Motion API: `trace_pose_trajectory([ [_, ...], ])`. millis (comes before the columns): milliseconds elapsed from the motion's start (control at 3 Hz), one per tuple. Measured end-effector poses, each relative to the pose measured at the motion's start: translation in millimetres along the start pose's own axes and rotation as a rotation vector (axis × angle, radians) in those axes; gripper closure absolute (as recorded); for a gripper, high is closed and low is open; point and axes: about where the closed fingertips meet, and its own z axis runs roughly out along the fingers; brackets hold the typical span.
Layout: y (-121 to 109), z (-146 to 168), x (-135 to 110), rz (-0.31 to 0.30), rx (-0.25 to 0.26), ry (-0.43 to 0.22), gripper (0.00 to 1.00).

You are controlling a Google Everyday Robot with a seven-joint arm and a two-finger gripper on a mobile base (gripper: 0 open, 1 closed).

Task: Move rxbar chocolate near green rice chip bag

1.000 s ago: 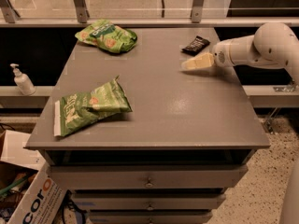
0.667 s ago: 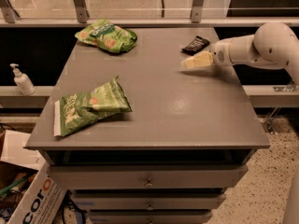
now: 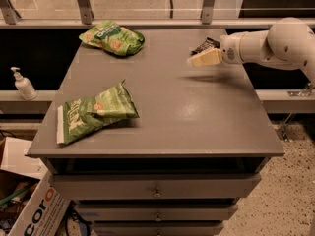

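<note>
The gripper (image 3: 197,60) is over the far right part of the grey table (image 3: 197,127), at the end of the white arm (image 3: 275,45) that comes in from the right side. It points to the left and a soft shadow lies on the table under it. Whether the gripper is wide or narrow, I cannot tell from this view. The rxbar chocolate (image 3: 204,45) lies just behind the gripper, near the far right edge of the table, and part of it is hidden by the gripper; if the two touch, I cannot say. The green rice chip bag (image 3: 112,37) lies at the far left corner of the table, well apart from the bar. A longer green bag (image 3: 96,112) with a white end strip lies near the front left edge. Left of the table a pump bottle (image 3: 22,84) stands on a low ledge, and a cardboard box (image 3: 34,215) is on the floor below.
</note>
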Motion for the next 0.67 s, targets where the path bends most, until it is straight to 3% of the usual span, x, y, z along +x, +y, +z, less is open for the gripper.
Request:
trace_pose_trajectory([
  [667, -35.2, 11.9, -14.2, -0.076, 0.092, -0.023, 0.00],
])
